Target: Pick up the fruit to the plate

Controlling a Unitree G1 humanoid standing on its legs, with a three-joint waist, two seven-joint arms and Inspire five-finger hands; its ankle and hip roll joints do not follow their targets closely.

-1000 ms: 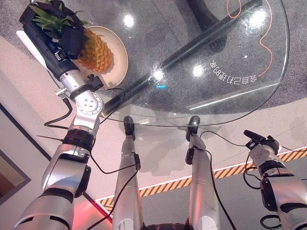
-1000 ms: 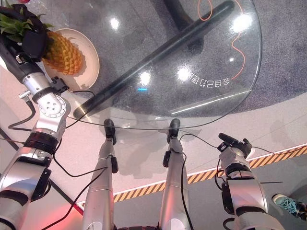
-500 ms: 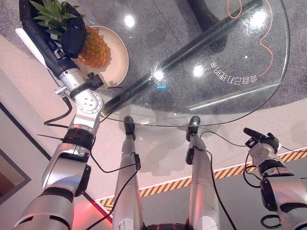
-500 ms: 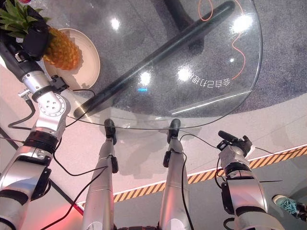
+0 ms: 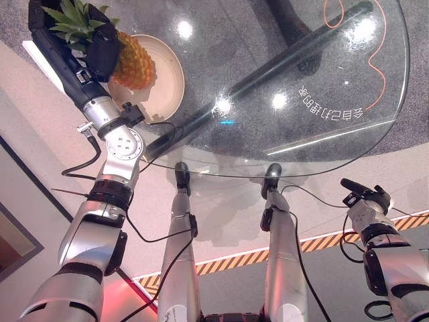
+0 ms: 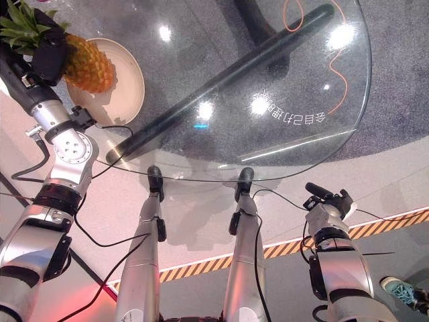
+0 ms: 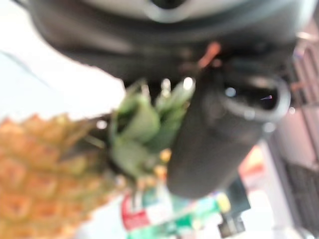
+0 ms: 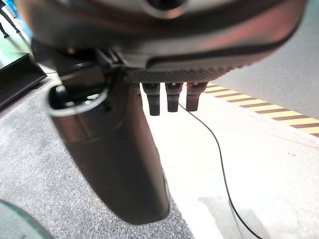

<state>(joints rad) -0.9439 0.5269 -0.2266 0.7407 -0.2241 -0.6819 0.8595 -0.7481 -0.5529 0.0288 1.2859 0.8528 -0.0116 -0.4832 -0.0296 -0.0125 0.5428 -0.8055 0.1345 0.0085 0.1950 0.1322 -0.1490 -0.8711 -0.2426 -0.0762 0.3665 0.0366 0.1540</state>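
A pineapple (image 5: 134,64) with a green crown (image 7: 139,134) hangs over the left side of a round cream plate (image 5: 171,90) at the far left of the glass table. My left hand (image 5: 100,50) is half open around the pineapple where the crown meets the fruit, with its thumb (image 7: 219,139) alongside the leaves. I cannot tell whether the fruit's lower end touches the plate. My right hand (image 5: 365,196) hangs low at the right, below the table's near edge, with relaxed fingers (image 8: 169,97) and nothing in it.
The round glass table (image 5: 322,144) spans the upper part of both eye views, with a dark bar (image 6: 221,84) showing through it. An orange line is printed on the glass table top. Yellow-black tape (image 5: 228,260) crosses the floor. A person's shoe (image 6: 402,288) shows at the lower right.
My left hand has opened partway around the pineapple while keeping it over the plate. The whole picture has shifted slightly. The right hand has hardly moved.
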